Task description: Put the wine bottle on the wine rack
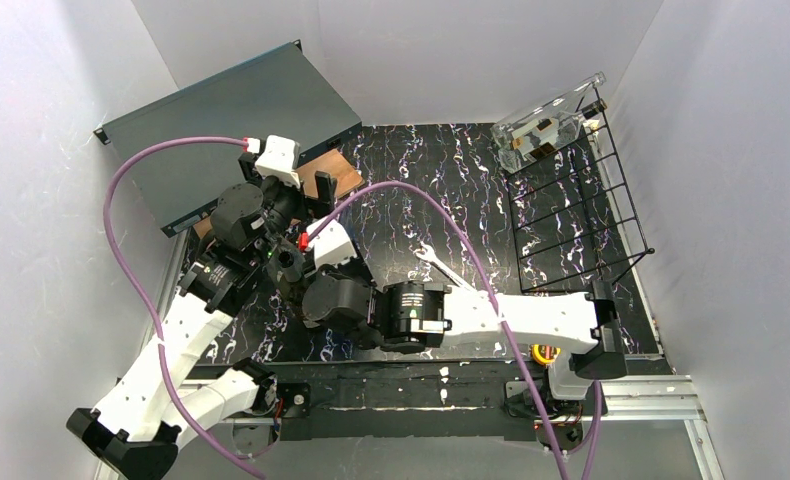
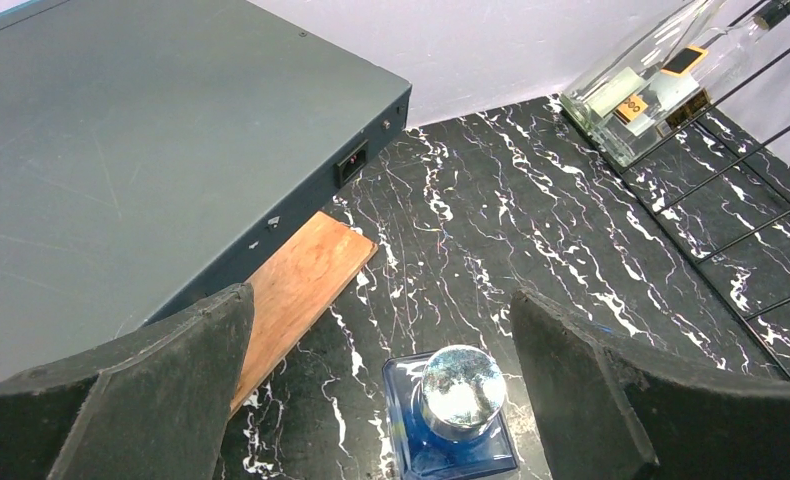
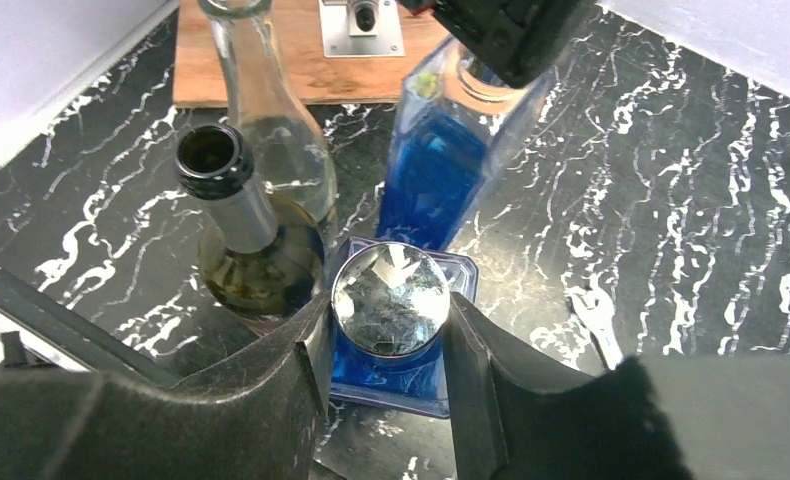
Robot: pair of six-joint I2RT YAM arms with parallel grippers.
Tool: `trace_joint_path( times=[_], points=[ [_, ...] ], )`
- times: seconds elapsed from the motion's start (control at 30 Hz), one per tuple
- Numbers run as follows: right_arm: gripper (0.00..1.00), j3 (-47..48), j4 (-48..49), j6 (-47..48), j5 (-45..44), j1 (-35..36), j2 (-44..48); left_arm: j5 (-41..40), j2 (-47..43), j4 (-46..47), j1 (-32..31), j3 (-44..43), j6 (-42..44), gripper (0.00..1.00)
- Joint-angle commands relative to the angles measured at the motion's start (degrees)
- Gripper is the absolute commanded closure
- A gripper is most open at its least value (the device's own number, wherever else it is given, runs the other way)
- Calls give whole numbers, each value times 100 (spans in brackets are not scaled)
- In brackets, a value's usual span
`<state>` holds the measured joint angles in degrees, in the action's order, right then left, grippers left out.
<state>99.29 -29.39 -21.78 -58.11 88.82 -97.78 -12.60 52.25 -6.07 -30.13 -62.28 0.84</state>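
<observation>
My right gripper [image 3: 389, 320] is shut on the silver cap of a square blue bottle [image 3: 391, 375] that stands on the black marble table. A second, taller blue bottle [image 3: 441, 160] stands just behind it. My left gripper [image 2: 381, 330] is open and hovers over a blue bottle [image 2: 459, 395], a finger on each side and clear of it. A dark green bottle [image 3: 241, 235] and a clear bottle [image 3: 271, 140] stand just left of the gripped one. The black wire wine rack [image 1: 581, 210] stands at the right and also shows in the left wrist view [image 2: 761, 240]. A clear labelled bottle [image 1: 546, 125] lies on its far end.
A dark grey flat case [image 1: 231, 120] leans at the back left over a wooden board [image 2: 301, 280]. A white wrench [image 1: 441, 268] lies on the table between the bottles and the rack. White walls enclose the table. Both arms crowd the bottle cluster at left centre.
</observation>
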Motion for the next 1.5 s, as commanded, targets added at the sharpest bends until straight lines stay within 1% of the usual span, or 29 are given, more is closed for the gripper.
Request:
trace_joint_path(
  times=[0.0,0.17,0.23,0.37,0.43,0.53,0.63,0.83,1.1,1.2,1.37,1.47],
  points=[
    [99,-57,360,681,-494,-66,637,3,-54,139,-10,-21,-40,1],
    [99,-100,430,1007,-772,-102,881,34,42,67,-10,-78,-40,1],
    [99,-261,533,1064,-756,-243,1037,95,9,73,-13,-83,-40,1],
    [99,-498,540,834,-132,-928,1406,-3,-26,118,-10,-38,-40,1],
    [99,-513,556,856,-62,-1178,1549,-61,-10,146,-10,3,-36,1],
    [99,-324,529,1156,-332,-1348,1569,-60,74,142,-10,-17,-28,1],
    [99,-212,705,1721,-694,-1630,1560,4,90,93,-10,-55,-39,1],
    [99,-161,1197,2432,-663,-2886,1559,-8,22,151,-10,-1,-42,1],
    [99,-2,1936,2964,-575,-4359,1001,105,42,152,-10,-10,-40,1],
    [99,402,1943,2988,-449,-4903,682,94,48,158,-13,-3,-40,1],
    [99,1080,1890,3031,-393,-5464,34,109,84,167,-16,-3,-40,1],
    [99,1251,2171,3172,-480,-5655,-301,156,39,149,-11,-29,-209,1]
  ],
)
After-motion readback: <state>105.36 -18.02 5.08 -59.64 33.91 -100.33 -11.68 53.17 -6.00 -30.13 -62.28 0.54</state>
